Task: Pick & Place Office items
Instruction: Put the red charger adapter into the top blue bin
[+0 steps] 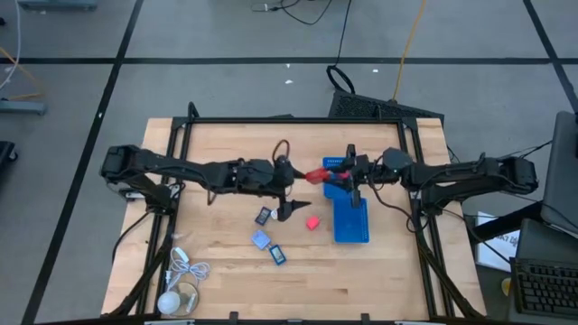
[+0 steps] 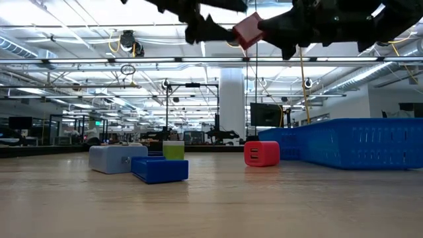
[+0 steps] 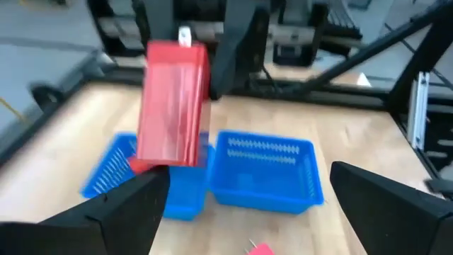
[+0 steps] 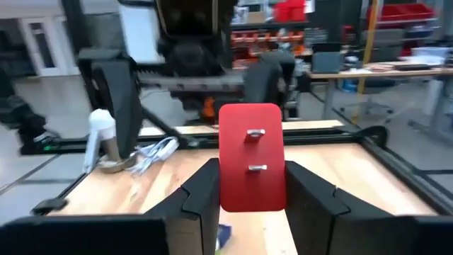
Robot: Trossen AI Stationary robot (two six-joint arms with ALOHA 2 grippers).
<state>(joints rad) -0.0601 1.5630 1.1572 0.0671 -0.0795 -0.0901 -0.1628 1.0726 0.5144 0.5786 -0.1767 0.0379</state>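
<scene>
A red blocky plug piece (image 4: 251,159) with two metal prongs sits in my right gripper (image 4: 252,185), high over the table beside the blue trays (image 1: 350,217). My left gripper (image 3: 251,205) hangs open just left of it, touching nothing, fingers spread wide. On the wood lie a small red item (image 1: 312,222), a black one (image 1: 263,216), a pale grey-blue one (image 1: 261,239) and a blue one (image 1: 277,255). In the low view the red cube (image 2: 262,153), the grey-blue box (image 2: 117,158) and the blue piece (image 2: 159,168) rest flat on the table. My right gripper pinches the red plug piece between its two fingers (image 4: 207,190), one on each long side face (image 4: 228,177). The fingers come level from the table's right. The piece is lifted clear of the table (image 2: 248,30), its pronged face turned back toward the wrist.
Two blue trays stand right of centre: a long one (image 3: 267,173) and another (image 1: 336,165) behind it. A coiled white cable with a round white object (image 1: 181,284) lies near the near left corner. Bare wood (image 1: 226,153) spreads across the table's far left.
</scene>
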